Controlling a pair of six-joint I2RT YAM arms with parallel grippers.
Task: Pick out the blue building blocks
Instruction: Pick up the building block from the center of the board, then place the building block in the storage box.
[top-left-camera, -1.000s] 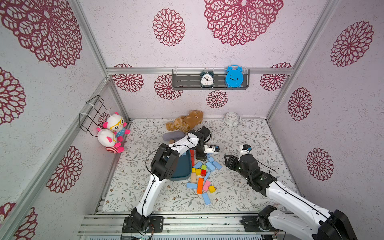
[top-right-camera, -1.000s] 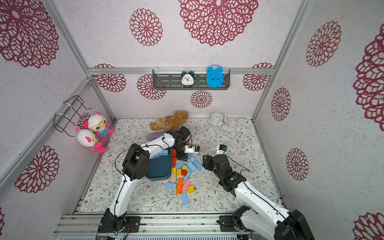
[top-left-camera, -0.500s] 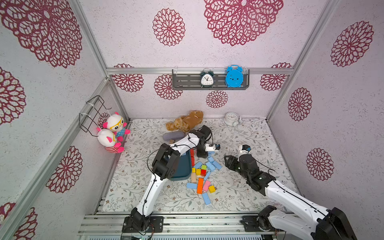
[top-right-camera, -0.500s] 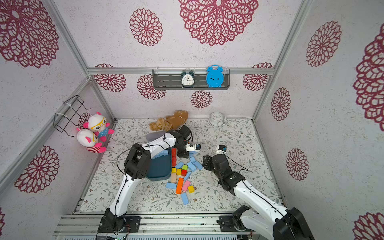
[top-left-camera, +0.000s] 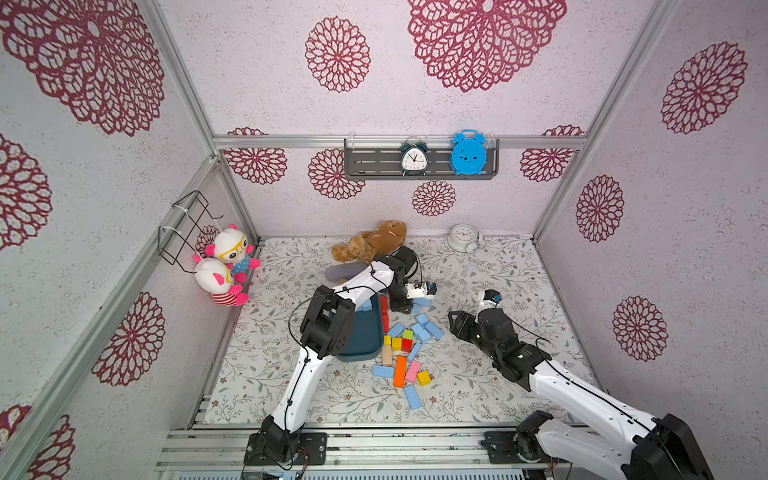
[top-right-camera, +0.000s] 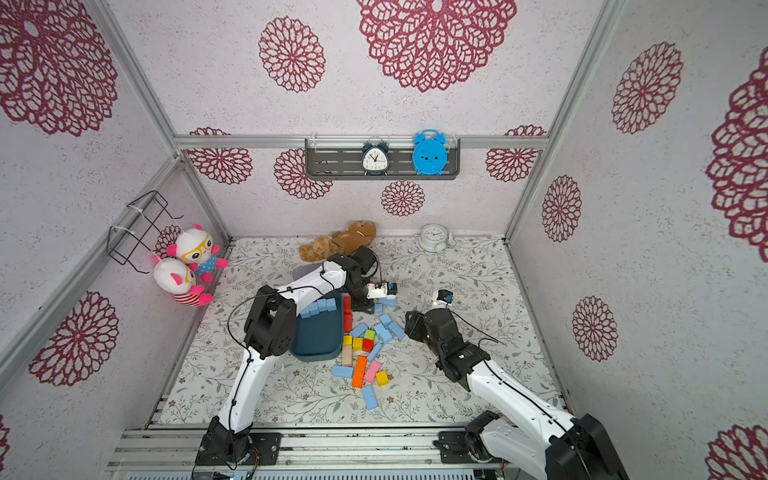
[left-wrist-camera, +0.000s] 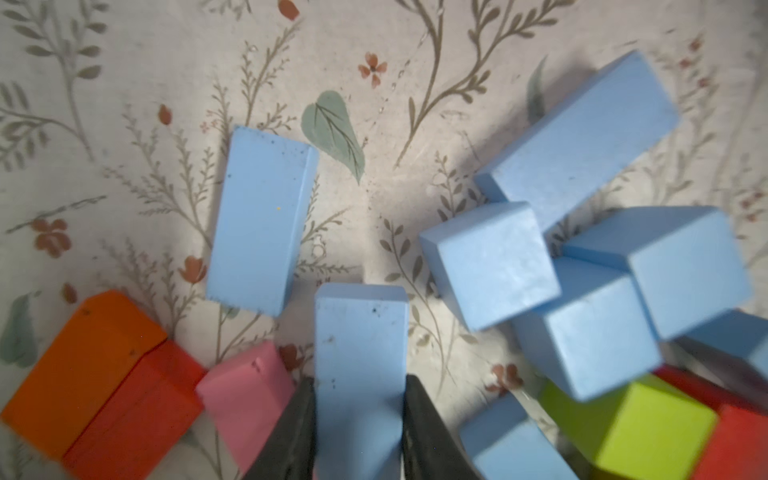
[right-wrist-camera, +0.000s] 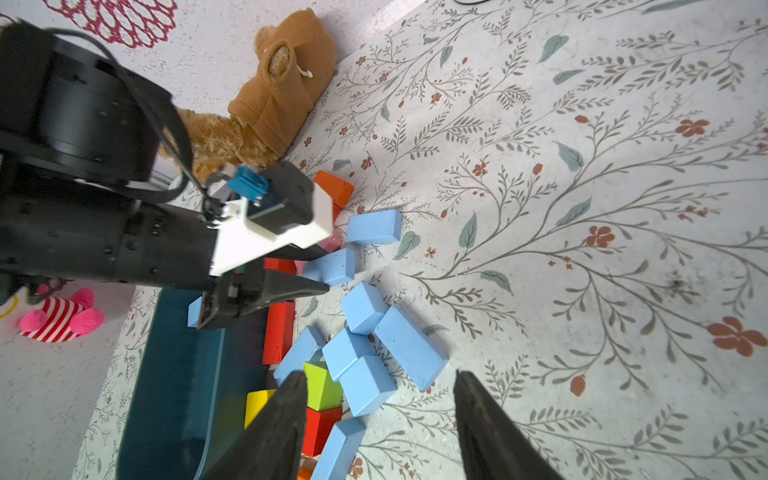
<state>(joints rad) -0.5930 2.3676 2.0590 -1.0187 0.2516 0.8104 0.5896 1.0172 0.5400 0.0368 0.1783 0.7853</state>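
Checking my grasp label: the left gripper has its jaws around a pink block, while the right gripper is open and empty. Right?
No: the left wrist view shows the left gripper has its jaws around a blue block, not a pink one. The right gripper is open and empty.

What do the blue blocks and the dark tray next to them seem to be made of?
The blue building blocks are probably painted wood, matte: dark specks and slightly rough edges show. The dark teal tray is likely plastic: smooth, soft sheen, rounded rim.

Left arm (top-left-camera: 361, 286) stretched forward, left gripper (left-wrist-camera: 358, 384) pinching a blue block (left-wrist-camera: 360, 328), right gripper (right-wrist-camera: 379, 376) low, jaws apart, empty.
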